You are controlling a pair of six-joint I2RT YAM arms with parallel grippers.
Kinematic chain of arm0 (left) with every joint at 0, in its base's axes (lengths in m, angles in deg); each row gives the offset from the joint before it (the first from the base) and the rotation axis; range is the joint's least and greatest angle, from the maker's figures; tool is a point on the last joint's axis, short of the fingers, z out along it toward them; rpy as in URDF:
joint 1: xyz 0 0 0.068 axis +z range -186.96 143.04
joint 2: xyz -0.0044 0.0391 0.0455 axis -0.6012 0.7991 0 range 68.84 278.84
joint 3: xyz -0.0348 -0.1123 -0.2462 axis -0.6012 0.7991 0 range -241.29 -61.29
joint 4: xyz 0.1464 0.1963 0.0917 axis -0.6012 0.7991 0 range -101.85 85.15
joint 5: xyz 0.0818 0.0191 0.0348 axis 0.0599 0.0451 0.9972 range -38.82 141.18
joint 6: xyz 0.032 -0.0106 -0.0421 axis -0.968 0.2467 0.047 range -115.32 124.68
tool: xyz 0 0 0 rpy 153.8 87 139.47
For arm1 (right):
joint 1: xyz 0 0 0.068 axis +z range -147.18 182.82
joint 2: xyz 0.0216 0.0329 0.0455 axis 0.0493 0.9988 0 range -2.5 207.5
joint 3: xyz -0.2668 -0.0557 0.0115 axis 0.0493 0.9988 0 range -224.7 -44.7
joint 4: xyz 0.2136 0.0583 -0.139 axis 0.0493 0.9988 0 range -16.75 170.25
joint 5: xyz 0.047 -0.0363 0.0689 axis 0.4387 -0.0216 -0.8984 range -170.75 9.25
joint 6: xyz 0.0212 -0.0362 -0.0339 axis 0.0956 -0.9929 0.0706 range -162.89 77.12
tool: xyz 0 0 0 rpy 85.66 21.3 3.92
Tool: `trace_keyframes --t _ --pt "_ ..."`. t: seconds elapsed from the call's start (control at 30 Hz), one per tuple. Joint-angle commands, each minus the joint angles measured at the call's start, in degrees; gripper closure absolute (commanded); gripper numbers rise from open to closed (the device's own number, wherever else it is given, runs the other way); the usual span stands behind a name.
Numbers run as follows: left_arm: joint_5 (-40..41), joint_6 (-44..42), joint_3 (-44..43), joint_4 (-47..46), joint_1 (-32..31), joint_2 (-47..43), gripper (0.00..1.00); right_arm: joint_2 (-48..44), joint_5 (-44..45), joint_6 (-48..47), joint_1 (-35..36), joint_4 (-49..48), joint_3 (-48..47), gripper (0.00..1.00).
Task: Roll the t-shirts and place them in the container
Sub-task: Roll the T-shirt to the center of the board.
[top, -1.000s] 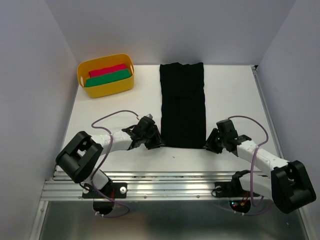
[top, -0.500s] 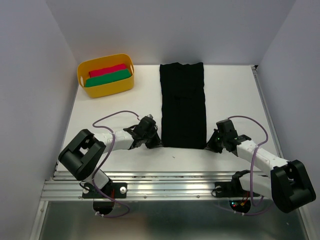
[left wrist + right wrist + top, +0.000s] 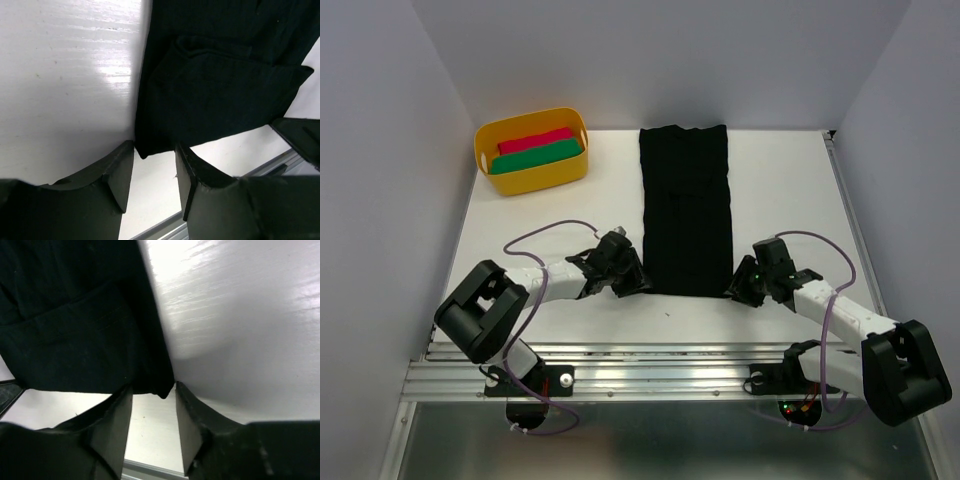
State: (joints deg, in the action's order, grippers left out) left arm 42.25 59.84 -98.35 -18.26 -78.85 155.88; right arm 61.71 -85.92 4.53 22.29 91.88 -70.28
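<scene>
Right tool (image 3: 741, 288) held at t-shirt (image 3: 685, 210); white table (image 3: 550, 215), pale walls (image 3: 660, 60).

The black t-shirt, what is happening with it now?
The black t-shirt lies flat on the table as a long folded strip. The left gripper and the right gripper each sit at one near corner, jaws apart, the cloth corner at the gap. No roll is started yet.
</scene>
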Motion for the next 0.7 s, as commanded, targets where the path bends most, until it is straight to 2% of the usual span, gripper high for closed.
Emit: trace_keyframes --t 0.0,0.07,0.3,0.5,0.67 --pt "3.04 -0.66 0.41 3.78 0.14 -2.05 0.46 -0.31 1.21 -0.57 -0.30 -0.18 -1.22 0.51" --pt "3.57 -0.75 0.15 4.39 0.14 -1.79 0.45 -0.13 1.39 -0.57 -0.30 -0.26 -1.40 0.48" --pt "3.13 -1.28 -0.38 4.31 0.05 0.58 0.44 0.22 1.91 -0.75 -0.30 -0.18 -2.01 0.50" --pt "2.51 -1.63 -0.12 3.25 -0.12 1.72 0.42 0.39 2.27 -0.66 -0.30 -0.35 -1.93 0.55" --pt "2.51 -1.46 -0.38 2.73 -0.47 3.04 0.47 0.83 2.27 -0.92 -0.30 -0.35 -2.72 0.63"
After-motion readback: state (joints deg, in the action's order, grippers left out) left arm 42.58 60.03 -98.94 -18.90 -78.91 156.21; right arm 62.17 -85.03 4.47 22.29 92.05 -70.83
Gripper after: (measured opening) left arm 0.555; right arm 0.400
